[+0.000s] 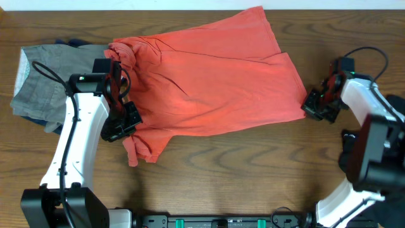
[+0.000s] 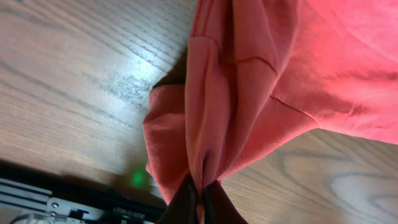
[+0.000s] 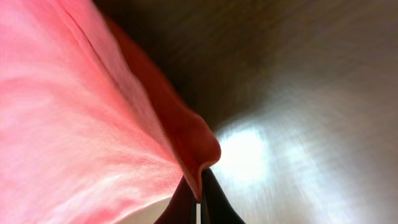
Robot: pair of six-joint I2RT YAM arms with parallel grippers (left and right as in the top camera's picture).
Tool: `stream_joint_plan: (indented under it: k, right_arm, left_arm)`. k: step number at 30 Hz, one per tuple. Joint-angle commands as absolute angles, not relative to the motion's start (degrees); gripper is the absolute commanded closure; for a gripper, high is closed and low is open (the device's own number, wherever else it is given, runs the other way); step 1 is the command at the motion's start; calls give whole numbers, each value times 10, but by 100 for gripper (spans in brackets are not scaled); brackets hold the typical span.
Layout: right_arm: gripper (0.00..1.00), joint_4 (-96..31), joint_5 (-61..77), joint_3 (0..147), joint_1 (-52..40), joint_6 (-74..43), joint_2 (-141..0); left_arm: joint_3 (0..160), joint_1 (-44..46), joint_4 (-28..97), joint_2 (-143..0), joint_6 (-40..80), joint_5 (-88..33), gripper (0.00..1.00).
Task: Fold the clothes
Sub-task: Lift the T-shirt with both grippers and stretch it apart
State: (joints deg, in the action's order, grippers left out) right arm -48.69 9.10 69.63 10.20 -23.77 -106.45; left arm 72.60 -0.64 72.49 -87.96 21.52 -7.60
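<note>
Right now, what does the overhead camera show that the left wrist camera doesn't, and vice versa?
Only overhead: the whole red T-shirt laid out, a grey garment beside it, and the right gripper at its right edge. Only the left wrist: how the left gripper pinches a bunched fold, and a green light just inside the edge of the wooden table. Both: red fabric on that table.

No lettering, label or number can be read on the clothes (the coral-red T-shirt (image 1: 215,76) shows only plain fabric).
</note>
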Motion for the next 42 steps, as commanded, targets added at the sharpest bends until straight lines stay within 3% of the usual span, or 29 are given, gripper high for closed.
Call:
stream_joint_plan:
  k: [1,12,22,33,42]
  right_arm:
    - [99,-504,76,731,102,-218,-967]
    - [99,-622,-9,854,102,-207,-746]
    - [99,-686,-62,1009,102,-196,-659]
    - [99,-679,-59,1089,102,-164,-702]
    - [99,-611,12,1089,101,-121,-885]
  left_arm:
    - [759,-8,728,-852,172,-83,94]
    - [863,-8,729,-731,150,-84,94]
    - [1024,-8,729,-628,150,-85,94]
    - [1133,-8,655,-636,153,-89,94]
    - [1133,-8,599,-832,152,-161,94]
